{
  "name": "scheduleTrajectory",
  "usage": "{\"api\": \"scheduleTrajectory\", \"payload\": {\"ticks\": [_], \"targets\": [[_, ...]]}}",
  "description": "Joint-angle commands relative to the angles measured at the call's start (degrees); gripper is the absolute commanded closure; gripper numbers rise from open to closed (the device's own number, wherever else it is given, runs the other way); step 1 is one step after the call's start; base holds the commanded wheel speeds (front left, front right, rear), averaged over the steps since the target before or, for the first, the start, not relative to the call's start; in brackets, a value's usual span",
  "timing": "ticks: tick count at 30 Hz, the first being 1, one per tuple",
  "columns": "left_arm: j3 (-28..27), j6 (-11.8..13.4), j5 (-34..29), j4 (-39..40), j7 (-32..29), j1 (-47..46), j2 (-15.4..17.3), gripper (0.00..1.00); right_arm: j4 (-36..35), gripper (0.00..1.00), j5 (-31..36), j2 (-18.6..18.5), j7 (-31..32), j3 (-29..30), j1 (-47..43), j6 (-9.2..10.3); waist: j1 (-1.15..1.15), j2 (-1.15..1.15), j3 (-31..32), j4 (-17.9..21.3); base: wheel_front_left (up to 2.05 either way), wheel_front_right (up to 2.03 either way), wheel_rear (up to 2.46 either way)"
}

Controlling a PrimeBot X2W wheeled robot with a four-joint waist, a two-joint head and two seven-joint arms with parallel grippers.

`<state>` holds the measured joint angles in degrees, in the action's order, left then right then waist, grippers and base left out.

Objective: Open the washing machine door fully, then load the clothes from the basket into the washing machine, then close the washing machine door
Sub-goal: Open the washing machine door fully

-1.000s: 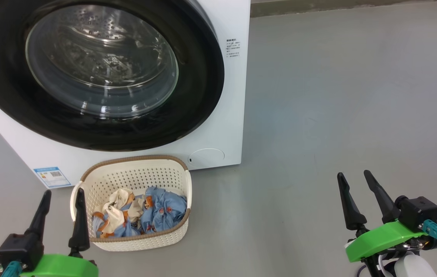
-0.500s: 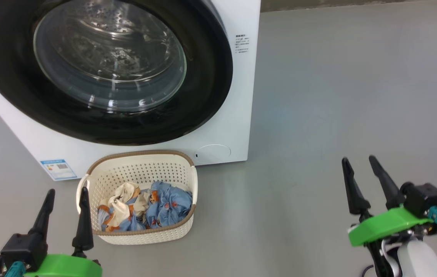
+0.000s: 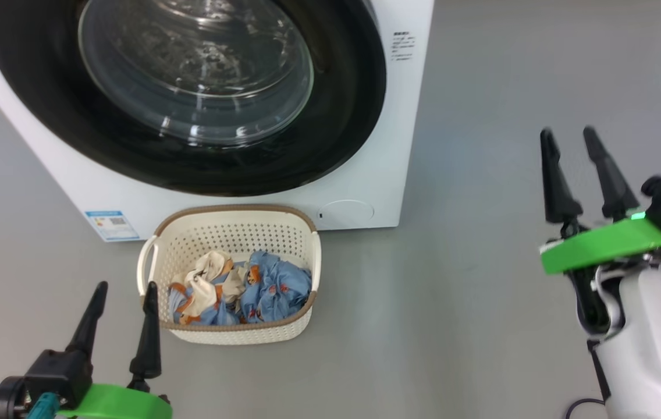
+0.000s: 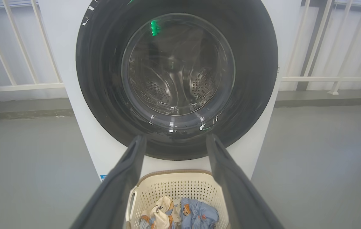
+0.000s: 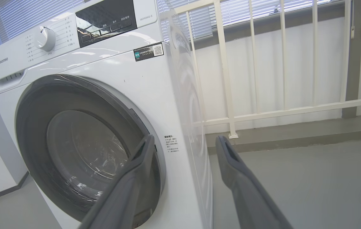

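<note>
The white washing machine (image 3: 377, 151) stands at the upper left of the head view, its round black door (image 3: 330, 128) shut flush against the front. On the floor right before it sits the cream basket (image 3: 231, 334) with the clothes (image 3: 272, 288), a blue and a cream garment, inside. My left gripper (image 3: 125, 291) is open and empty just left of the basket. My right gripper (image 3: 569, 137) is open and empty, raised over bare floor to the right of the machine. Its wrist view shows the door (image 5: 37, 133) and the machine's right front edge (image 5: 180, 133). The left wrist view faces the door (image 4: 104, 79) and the basket (image 4: 180, 187).
Grey floor (image 3: 511, 87) stretches to the right of the machine. A white railing (image 5: 282, 111) and a wall run behind it. A round service flap (image 3: 345, 213) and a blue label sticker (image 3: 110, 224) sit low on the machine's front.
My right gripper has risen well up and slightly right, staying open. The head camera has shifted, so the machine and basket sit further right in the picture. The left gripper holds its place by the basket.
</note>
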<state>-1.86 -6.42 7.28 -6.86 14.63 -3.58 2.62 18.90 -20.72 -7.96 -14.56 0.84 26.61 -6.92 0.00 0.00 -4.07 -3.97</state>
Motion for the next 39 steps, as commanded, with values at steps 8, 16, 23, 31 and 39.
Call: {"api": "scheduleTrajectory", "payload": {"ticks": [8,16,23,31,39], "targets": [[0.18,-0.40,-0.13,1.34,0.37,-2.52,0.44,0.00,2.37,0.00,-7.31,0.13,-0.28,2.38,10.47,-0.57,0.00,0.00,-2.75,-2.88,0.00,0.00,0.00],[1.74,-0.62,0.33,0.53,0.37,-4.59,0.34,0.00,8.22,1.00,-19.31,1.84,2.77,8.80,20.22,-0.57,0.00,0.00,-5.74,-4.89,0.00,0.00,0.00],[3.61,-0.75,0.98,0.16,0.37,-6.62,0.28,0.00,15.16,1.00,-28.86,3.54,6.62,14.58,27.84,-0.57,0.00,0.00,-8.72,-6.87,0.00,0.00,0.00],[5.89,-0.36,2.72,0.27,0.37,-8.74,0.27,0.00,22.34,1.00,-32.93,4.15,12.16,18.04,36.48,-0.57,0.00,0.00,-12.12,-9.04,0.00,0.00,0.00],[7.80,0.52,4.48,0.62,0.37,-10.34,0.26,0.00,27.27,1.00,-31.97,3.78,17.52,18.74,44.20,-0.57,0.00,0.00,-15.14,-10.74,0.00,0.00,0.00]]}}
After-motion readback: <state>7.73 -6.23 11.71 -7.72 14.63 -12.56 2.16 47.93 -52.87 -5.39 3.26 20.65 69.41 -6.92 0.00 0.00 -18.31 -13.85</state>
